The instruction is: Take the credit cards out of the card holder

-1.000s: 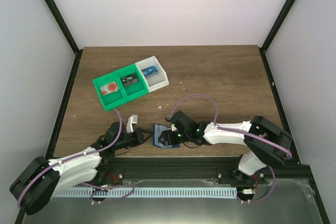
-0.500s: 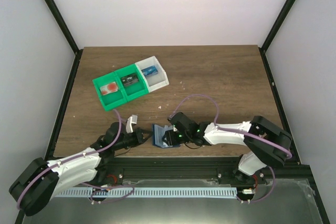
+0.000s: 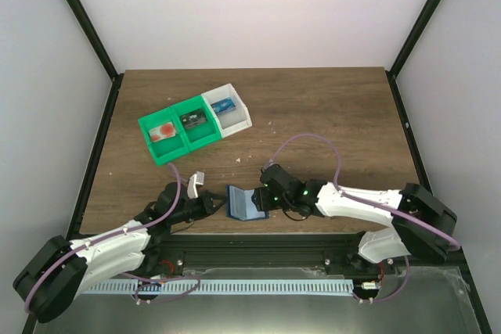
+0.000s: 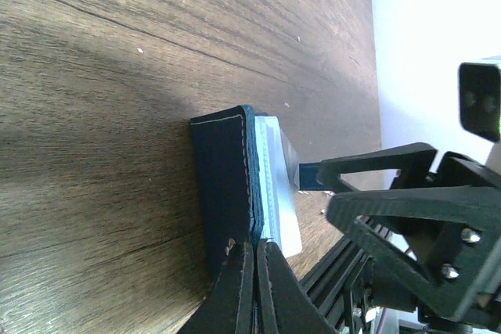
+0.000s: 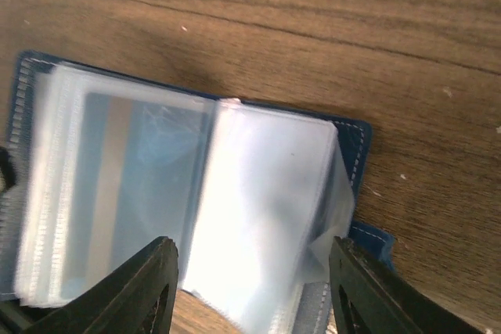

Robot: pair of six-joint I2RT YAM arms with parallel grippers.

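Observation:
The card holder lies open near the table's front edge, navy outside with clear plastic sleeves inside. My left gripper is shut on its left cover; in the left wrist view the fingertips pinch the navy cover's edge, with the sleeves standing beside it. My right gripper is open and empty, just right of the holder. In the right wrist view its fingers straddle the spread sleeves. A card with a grey stripe shows inside the left sleeves.
A green two-compartment tray and an attached white tray stand at the back left; each compartment holds a card. The table's front edge and black rail run just below the holder. My right gripper's frame shows in the left wrist view.
My right gripper has drawn back to the right off the card holder, and its arm has swung outward. The holder now lies more open. The left arm has stayed put.

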